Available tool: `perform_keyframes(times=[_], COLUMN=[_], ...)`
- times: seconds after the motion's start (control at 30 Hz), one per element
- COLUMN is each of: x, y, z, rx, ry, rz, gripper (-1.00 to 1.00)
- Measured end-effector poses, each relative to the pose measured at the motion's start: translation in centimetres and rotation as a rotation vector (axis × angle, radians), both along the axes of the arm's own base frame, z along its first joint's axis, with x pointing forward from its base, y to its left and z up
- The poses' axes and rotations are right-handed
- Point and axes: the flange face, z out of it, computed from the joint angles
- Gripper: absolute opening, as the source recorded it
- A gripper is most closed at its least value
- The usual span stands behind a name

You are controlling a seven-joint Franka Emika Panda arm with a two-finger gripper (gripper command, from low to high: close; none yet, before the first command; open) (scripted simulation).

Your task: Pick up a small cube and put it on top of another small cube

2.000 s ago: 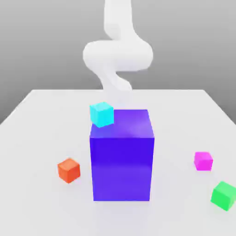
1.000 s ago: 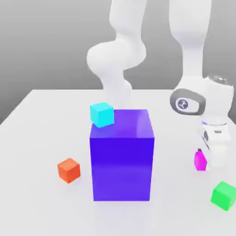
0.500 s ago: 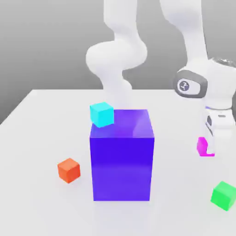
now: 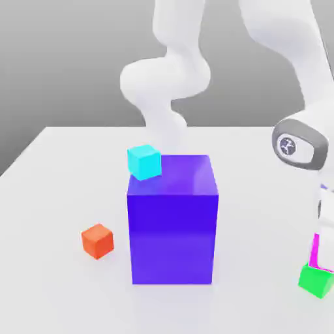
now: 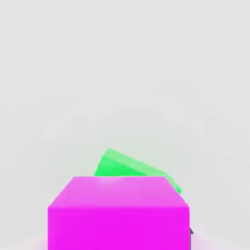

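The small magenta cube point(image 4: 314, 251) is at the exterior view's right edge, resting on or just above the small green cube point(image 4: 315, 281); I cannot tell if they touch. My gripper point(image 4: 323, 253) reaches straight down around the magenta cube and covers most of it. In the hand view the magenta cube point(image 5: 118, 212) looms close, with the green cube point(image 5: 122, 167) peeking out from under it, turned at a slight angle.
A big blue-violet block point(image 4: 172, 218) stands mid-table with a cyan cube point(image 4: 144, 161) at its top back corner. An orange-red cube point(image 4: 98, 240) lies on the white table point(image 4: 59, 196) at the exterior view's left. The arm's white links rise behind the block.
The gripper came down on the magenta cube, lifted it off the table, then carried it nearer and lower until it sat over the green cube.
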Motion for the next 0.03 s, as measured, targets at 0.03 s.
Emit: perform_keyframes(times=[0.03], x=[0.00], y=[0.00], z=[0.00], rx=[0.000], ry=[0.000], rz=[0.000], gripper=[1.00])
